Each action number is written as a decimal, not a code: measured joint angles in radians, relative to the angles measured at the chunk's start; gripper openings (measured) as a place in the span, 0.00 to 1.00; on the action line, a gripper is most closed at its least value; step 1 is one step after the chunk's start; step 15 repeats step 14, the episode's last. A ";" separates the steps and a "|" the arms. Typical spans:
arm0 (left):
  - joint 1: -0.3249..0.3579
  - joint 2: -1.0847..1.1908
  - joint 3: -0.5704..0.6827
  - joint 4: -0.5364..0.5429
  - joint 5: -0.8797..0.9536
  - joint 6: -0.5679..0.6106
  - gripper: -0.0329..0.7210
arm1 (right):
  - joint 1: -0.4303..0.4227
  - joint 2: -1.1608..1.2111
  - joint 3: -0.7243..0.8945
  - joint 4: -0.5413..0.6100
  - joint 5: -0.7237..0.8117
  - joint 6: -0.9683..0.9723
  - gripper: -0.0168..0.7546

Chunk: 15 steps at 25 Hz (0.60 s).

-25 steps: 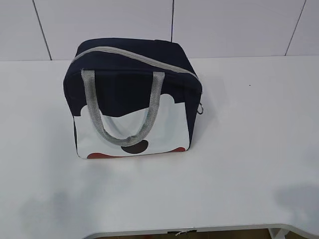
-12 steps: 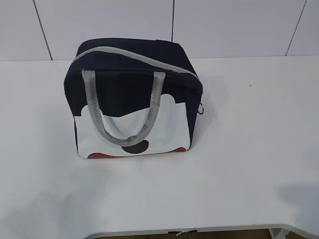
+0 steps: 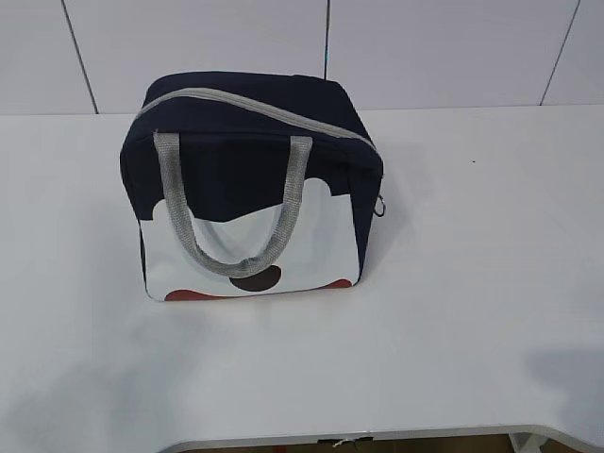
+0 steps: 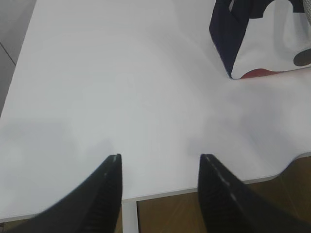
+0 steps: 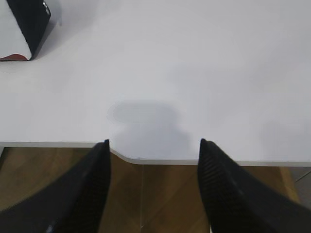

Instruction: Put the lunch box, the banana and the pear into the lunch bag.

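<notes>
The navy-blue lunch bag [image 3: 250,184] stands upright on the white table [image 3: 472,283], left of centre, its grey zipper [image 3: 255,106] drawn shut along the top and its grey handle [image 3: 231,212] hanging over the white-and-red printed front. A corner of the lunch bag [image 4: 262,39] shows at the top right of the left wrist view, and another corner of the lunch bag [image 5: 24,24] at the top left of the right wrist view. My left gripper [image 4: 160,158] hangs open over the table's front edge, nothing between its fingers. My right gripper [image 5: 154,141] is open and empty too. The lunch box, banana and pear are out of view.
A ring pull [image 3: 379,209] dangles at the bag's right side. The table's front edge [image 5: 155,160] has a curved cut-out, with brown wooden floor [image 5: 155,204] below it. A tiled white wall [image 3: 425,47] stands behind the table.
</notes>
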 joint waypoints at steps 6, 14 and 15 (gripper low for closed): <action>0.000 0.000 0.000 -0.002 0.000 0.000 0.53 | 0.000 0.000 0.000 0.000 0.000 0.000 0.64; 0.000 0.000 0.000 -0.002 0.000 0.000 0.53 | 0.000 0.000 0.000 0.000 0.000 0.000 0.64; 0.000 0.000 0.000 -0.002 0.000 0.000 0.53 | 0.000 0.000 0.000 0.000 0.000 0.000 0.64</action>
